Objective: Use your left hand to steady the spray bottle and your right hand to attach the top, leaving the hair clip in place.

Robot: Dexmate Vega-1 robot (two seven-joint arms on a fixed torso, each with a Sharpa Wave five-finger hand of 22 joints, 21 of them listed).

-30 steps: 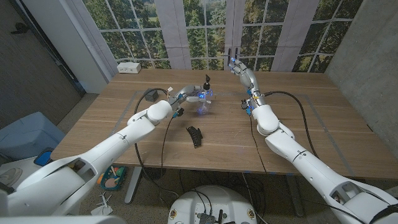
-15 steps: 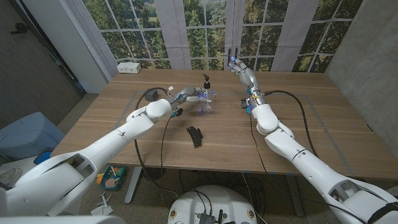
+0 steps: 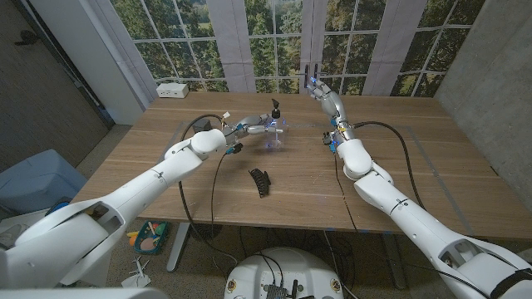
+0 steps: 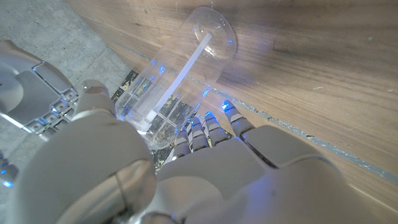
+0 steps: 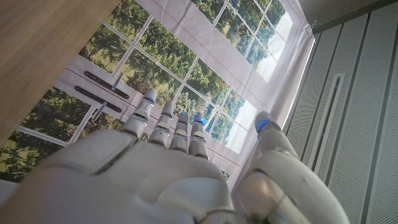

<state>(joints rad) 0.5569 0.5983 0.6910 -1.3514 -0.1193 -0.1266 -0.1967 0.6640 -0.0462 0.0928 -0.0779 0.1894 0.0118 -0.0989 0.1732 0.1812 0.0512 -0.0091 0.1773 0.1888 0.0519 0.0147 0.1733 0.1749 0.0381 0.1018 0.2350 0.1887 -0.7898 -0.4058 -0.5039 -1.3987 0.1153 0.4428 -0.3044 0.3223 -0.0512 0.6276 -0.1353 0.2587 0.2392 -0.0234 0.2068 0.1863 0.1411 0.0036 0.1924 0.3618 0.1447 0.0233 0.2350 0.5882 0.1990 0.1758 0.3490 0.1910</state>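
Releasing clear spray bottle (image 3: pixel 275 136) with your left hand (image 3: pixel 249 126), fingers open beside its wall, black top (image 3: pixel 276 108) seated above fingertips. Your right hand (image 3: pixel 326 97) hovered released, fingers spread, well apart. Risk: squeezing tipped bottle; hair clip (image 3: pixel 261 181) lay clear on the near side of your fingers.

A clear spray bottle (image 3: pixel 275 137) with a black top (image 3: pixel 276 109) glows blue beside a white left robot hand (image 3: pixel 253 126); a black hair clip (image 3: pixel 261 181) lies on the brown wood-grain desk (image 3: pixel 153 154).
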